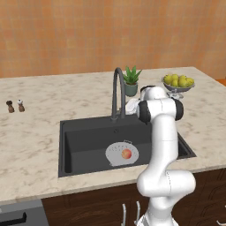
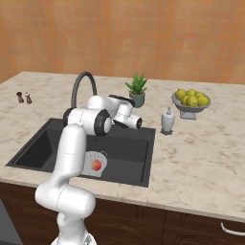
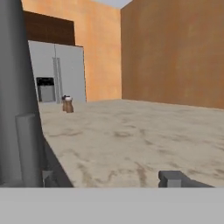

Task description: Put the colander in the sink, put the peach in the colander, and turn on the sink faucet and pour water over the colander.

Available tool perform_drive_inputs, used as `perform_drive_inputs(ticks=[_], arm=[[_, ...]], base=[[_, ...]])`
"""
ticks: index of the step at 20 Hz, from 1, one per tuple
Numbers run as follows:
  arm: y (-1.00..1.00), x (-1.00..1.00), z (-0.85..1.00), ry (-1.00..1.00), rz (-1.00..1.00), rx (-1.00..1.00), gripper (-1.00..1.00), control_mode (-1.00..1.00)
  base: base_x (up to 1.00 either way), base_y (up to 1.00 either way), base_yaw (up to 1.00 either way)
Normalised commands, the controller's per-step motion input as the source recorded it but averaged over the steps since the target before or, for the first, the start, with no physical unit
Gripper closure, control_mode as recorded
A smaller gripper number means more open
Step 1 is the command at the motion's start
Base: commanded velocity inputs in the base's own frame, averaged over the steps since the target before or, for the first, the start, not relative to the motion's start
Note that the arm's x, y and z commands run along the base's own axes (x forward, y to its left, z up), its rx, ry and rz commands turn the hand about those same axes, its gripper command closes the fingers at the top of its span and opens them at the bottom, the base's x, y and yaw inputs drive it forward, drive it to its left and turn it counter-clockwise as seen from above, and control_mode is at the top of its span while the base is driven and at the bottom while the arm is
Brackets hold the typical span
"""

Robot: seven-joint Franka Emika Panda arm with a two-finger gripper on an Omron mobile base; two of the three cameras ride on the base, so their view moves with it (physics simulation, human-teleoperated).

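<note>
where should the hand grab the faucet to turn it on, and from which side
Likely low on the sink faucet, near its base behind the sink, where a small side stub shows in the hand view. Come in level from the right side, where the hand is.

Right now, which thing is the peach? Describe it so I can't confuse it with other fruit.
Find the dark charcoal sink set in the beige marbled counter. On its floor lies the round white-grey perforated colander, and the small orange-red peach sits inside it. The only other fruits are yellow-green, piled in a footed bowl on the counter.

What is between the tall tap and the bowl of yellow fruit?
A small green potted plant stands between the sink faucet and the fruit bowl, in the left base view.
</note>
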Motion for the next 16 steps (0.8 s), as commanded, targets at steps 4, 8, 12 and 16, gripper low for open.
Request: perform_drive_inputs(ticks=[4,8,12,16], arm=[[0.00,0.39,0.00,-0.08,-0.01,0.08,1.00,-1.00],[0.00,0.49,0.01,-0.09,-0.09,0.08,1.00,-1.00],[-0.01,0.62,0.00,-0.04,-0.34,0.01,1.00,-1.00],[-0.29,0.64,-0.03,0.00,-0.43,0.00,1.00,-1.00]], base=[[0.00,0.00,0.00],[0.00,0.00,0.00],[0.00,0.00,0.00],[0.00,0.00,0.00]])
